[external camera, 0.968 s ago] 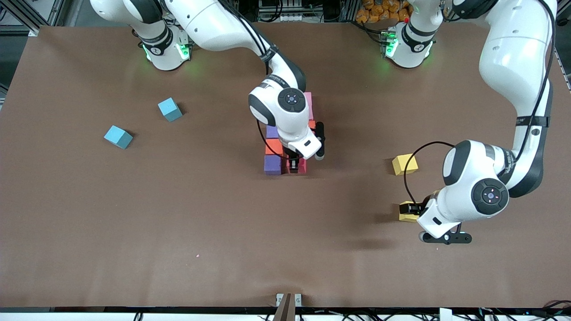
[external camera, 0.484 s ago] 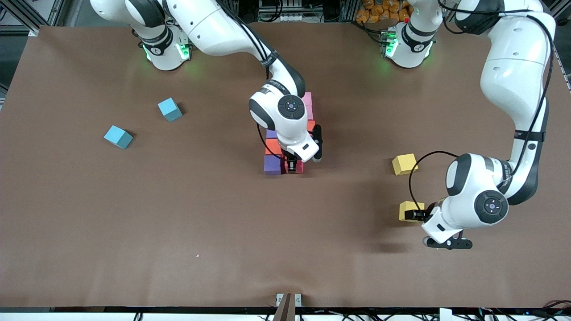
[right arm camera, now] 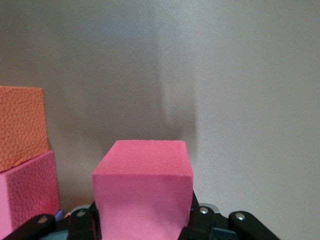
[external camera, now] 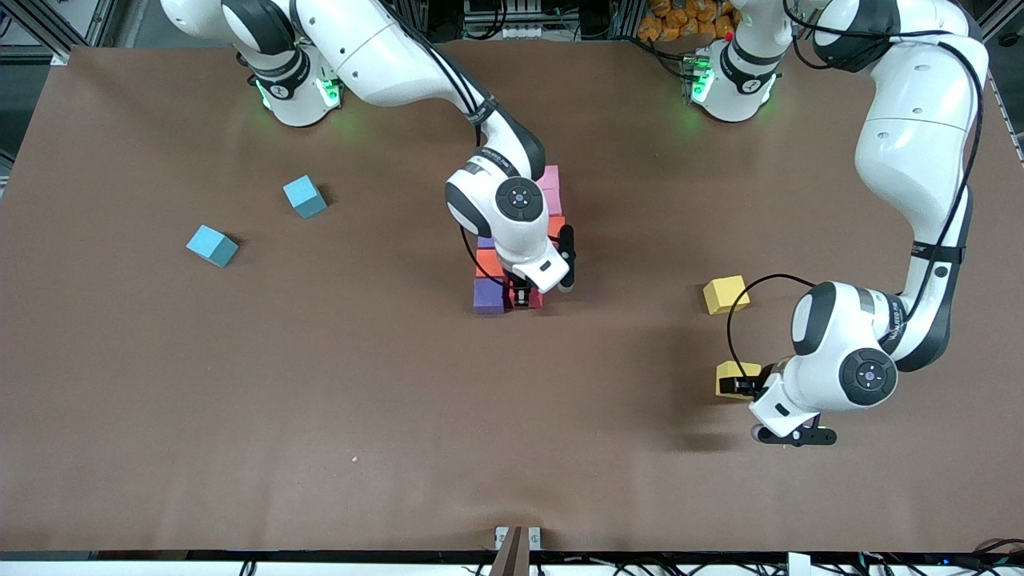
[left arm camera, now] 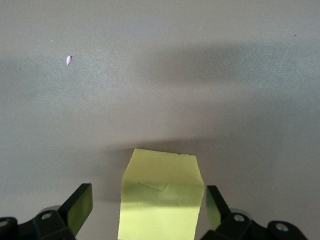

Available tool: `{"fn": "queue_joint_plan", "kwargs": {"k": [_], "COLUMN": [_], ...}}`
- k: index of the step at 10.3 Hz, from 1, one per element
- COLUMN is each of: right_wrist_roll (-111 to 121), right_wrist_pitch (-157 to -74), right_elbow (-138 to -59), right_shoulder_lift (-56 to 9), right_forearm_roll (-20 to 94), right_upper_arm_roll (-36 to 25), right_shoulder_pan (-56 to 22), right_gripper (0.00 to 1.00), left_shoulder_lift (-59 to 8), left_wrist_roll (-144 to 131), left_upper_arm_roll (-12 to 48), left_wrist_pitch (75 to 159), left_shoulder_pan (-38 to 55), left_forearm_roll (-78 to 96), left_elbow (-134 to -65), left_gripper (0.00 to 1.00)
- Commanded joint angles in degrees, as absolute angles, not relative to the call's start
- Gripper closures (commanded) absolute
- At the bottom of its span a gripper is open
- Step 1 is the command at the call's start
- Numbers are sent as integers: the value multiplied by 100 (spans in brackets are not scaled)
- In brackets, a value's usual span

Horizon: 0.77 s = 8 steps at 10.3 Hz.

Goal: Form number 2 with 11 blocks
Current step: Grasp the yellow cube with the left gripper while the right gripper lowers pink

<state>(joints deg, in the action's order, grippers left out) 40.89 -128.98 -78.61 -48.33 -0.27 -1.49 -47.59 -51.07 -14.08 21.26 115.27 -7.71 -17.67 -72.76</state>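
**Right gripper clamped on a pink/red cube at the block cluster; left gripper wide around a yellow cube**

Right gripper: down at the camera-side end of the block cluster mid-table, fingers narrow and holding a pink block. It reads pink in the right wrist view and reddish in the front view, where only a sliver shows under the hand. Whether it rests on the table or sits just above it, cannot tell.

Just beside that gripper, toward the right arm's end: a purple block, touching or nearly touching the held block. Next in the column, farther from the camera: an orange block, then another purple block. The right wrist hides most of the cluster. Pink blocks stick out at its base-side end, with a bit of a second orange block under them. The right wrist view also shows an orange face stacked against a pink face beside the held block.

Left gripper: low over the table toward the left arm's end, fingers spread wide on either side of a yellow block, gaps visible on both sides, not touching. Second yellow block near that gripper, farther from the camera, loose.

Two light-blue cubes well apart from both grippers, toward the right arm's end. Brown table.
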Motion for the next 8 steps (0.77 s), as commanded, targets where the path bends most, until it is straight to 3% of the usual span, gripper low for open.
{"fn": "queue_joint_plan", "kwargs": {"k": [1, 6, 7, 8], "right_wrist_roll": [4131, 4025, 4017, 4017], "right_wrist_pitch": [-13095, -13113, -13105, -13104], "right_elbow": [-8190, -8244, -8253, -8253], "right_shoulder_lift": [-4720, -4693, -4685, -4685], "right_forearm_roll": [-123, -167, -158, -167], "right_upper_arm_roll": [35, 123, 123, 123], "right_shoulder_pan": [-4614, -4562, -4570, -4579], "right_gripper": [67, 66, 66, 66], "left_shoulder_lift": [-5072, -5036, -5045, -5054], "left_wrist_roll": [-1591, -1591, -1573, -1547], "left_upper_arm_roll": [2153, 2145, 2145, 2145], "left_wrist_pitch": [11558, 11531, 11531, 11540], "left_shoulder_pan": [-791, -791, -791, -791], "left_forearm_roll": [-1828, -1898, -1907, -1907], "left_elbow": [-7408, -7576, -7576, -7576], "left_gripper": [0, 0, 3, 12]}}
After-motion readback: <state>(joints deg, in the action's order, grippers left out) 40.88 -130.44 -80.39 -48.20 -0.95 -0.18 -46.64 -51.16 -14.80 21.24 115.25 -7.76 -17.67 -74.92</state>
